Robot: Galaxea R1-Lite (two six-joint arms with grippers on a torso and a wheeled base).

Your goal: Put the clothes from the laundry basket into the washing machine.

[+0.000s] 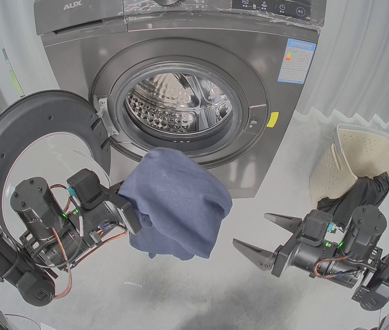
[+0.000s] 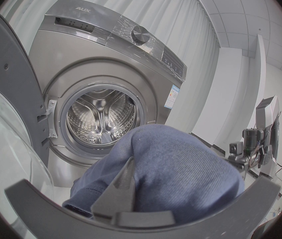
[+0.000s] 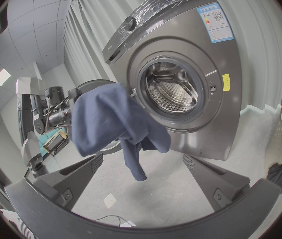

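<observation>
While the blue garment point(image 1: 176, 198) hangs bunched from the left end effector point(image 1: 130, 214), which is clamped on a fold of it, the cloth sits just in front of and below the drum opening point(image 1: 178, 108) of the washing machine point(image 1: 89, 51), not yet inside. The grip itself is mostly buried under fabric, so how much cloth is pinched is hard to judge; a thin pinch could probably slip as the arm lifts.

A loose tail droops well under the bundle. If the arm goes straight forward, that tail may drag on the lower lip of the opening and stay draped outside, or fall to the floor point(image 1: 203, 289). The open door point(image 1: 34, 129) stands close beside the left arm, so a wide swing risks knocking it.

The right end effector point(image 1: 254, 232) is spread wide and holds nothing, low near the laundry basket point(image 1: 364, 136). A dark garment point(image 1: 359, 195) spills over the basket's tipped mouth; a careless reach could push the basket away or snag only a corner.
</observation>
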